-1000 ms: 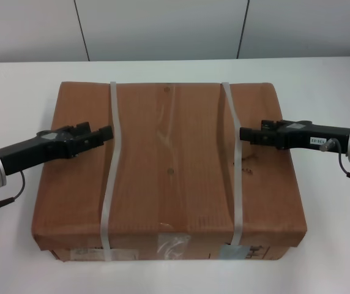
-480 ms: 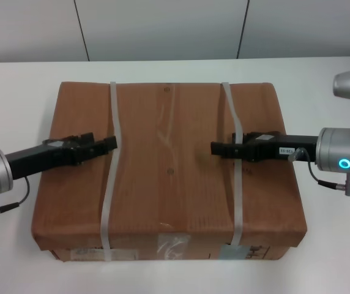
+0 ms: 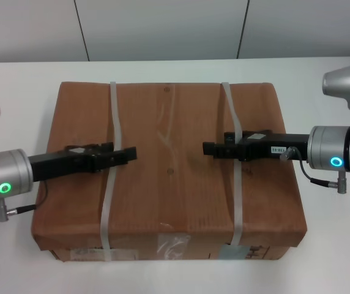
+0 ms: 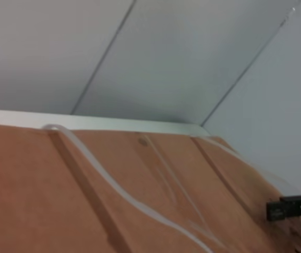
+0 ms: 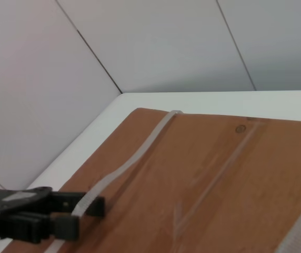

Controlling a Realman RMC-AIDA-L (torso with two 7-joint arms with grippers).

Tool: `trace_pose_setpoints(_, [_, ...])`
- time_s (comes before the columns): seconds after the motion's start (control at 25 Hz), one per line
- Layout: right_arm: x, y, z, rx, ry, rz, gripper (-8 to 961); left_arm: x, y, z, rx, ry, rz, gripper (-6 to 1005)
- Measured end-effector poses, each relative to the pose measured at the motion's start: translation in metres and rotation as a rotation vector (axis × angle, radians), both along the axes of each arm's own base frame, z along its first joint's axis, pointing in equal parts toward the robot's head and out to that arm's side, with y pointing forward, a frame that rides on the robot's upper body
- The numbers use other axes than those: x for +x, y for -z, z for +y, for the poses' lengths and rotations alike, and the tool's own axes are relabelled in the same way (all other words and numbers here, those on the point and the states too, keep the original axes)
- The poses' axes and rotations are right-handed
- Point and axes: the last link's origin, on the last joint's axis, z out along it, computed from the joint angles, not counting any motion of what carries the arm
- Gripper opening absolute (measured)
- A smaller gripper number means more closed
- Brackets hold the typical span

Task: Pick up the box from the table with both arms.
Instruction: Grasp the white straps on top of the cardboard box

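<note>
The brown cardboard box (image 3: 169, 122) lies flat on the white table (image 3: 16, 92), with labels and tape on its front side. Two pale straps run front to back, the left strap (image 3: 115, 110) and the right strap (image 3: 229, 104). My left gripper (image 3: 132, 153) lies low over the box top and reaches inward across the left strap. In the right wrist view the left gripper (image 5: 90, 213) has that strap (image 5: 140, 150) lying across it. My right gripper (image 3: 207, 147) reaches inward across the right strap, and also shows in the left wrist view (image 4: 277, 210).
A grey panelled wall (image 3: 163, 27) stands behind the table. Bare tabletop lies on both sides of the box and behind it. Both silver wrists, the left one (image 3: 7, 174) and the right one (image 3: 334, 150), hang beside the box's side edges, with green and blue ring lights.
Both grippers have slid inward over the box top, from outside the straps to across them. Both wrists have come further into view, towards the box.
</note>
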Motion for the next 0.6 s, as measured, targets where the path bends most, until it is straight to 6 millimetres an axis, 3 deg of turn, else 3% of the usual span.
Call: trace_pose_setpoints(0.6, [-0.011, 0.011, 0.006, -0.015, -0.041, -0.043, 863, 0.018, 0.011, 0.01, -0.043, 0.026, 0.008, 798])
